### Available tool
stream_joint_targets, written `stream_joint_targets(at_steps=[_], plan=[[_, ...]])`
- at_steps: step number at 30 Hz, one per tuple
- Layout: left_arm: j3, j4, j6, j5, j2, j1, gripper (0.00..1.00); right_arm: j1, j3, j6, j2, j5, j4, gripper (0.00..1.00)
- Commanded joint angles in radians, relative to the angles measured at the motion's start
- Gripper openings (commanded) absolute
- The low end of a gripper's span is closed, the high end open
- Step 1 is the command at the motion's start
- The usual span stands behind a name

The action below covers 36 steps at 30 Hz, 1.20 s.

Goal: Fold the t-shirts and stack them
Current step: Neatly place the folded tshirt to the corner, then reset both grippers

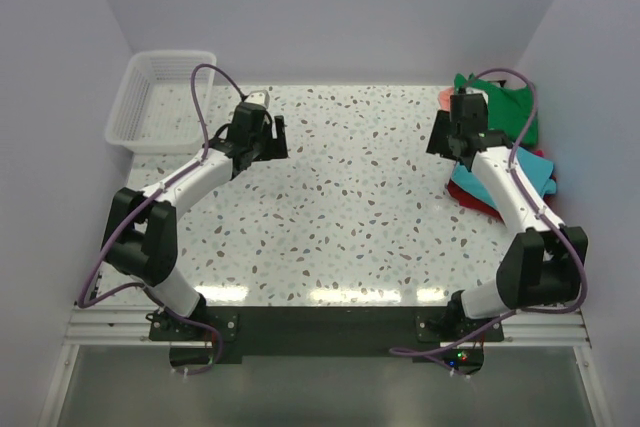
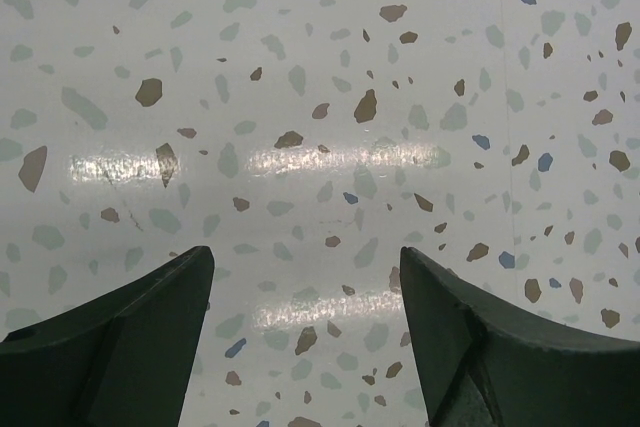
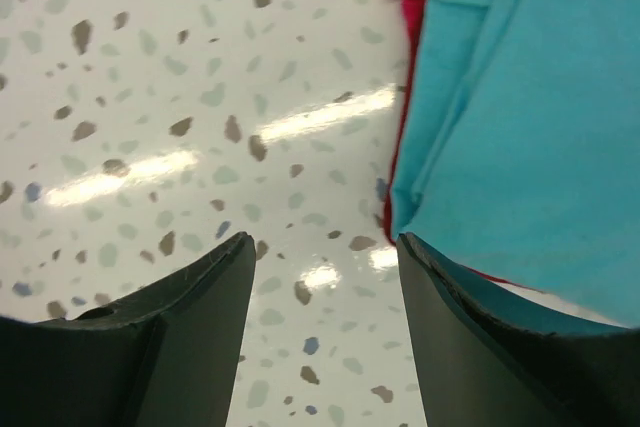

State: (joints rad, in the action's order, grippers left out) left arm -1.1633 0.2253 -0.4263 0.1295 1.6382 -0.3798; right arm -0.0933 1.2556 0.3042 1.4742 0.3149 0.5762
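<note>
- grabbing the turquoise t-shirt (image 3: 530, 127) where? it lies over a red one (image 3: 412, 17) at the table's (image 1: 350, 207) right side.
- its edge beside the right gripper (image 3: 325, 242). soft, light cloth, likely to sag. that and the left gripper (image 2: 305, 257) gape, nothing held.
- sleeves, collar?
- cut off, can't tell.

Bright even light, white glare streaks on the table (image 1: 350, 197), soft shadows
</note>
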Motion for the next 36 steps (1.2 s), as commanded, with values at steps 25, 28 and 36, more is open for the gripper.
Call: stream_joint_targets(at_steps=[25, 28, 36], plan=[[0.001, -0.03, 0.06, 0.002, -0.002, -0.019, 0.79, -0.305, -0.035, 0.053, 0.133, -0.41, -0.095, 0.58], [-0.002, -0.032, 0.06, 0.007, 0.003, -0.024, 0.79, -0.328, -0.016, 0.053, 0.155, -0.41, -0.099, 0.58], [-0.009, -0.02, 0.067, 0.048, 0.002, -0.027, 0.8, -0.362, 0.004, 0.064, 0.193, -0.421, -0.108, 0.57]])
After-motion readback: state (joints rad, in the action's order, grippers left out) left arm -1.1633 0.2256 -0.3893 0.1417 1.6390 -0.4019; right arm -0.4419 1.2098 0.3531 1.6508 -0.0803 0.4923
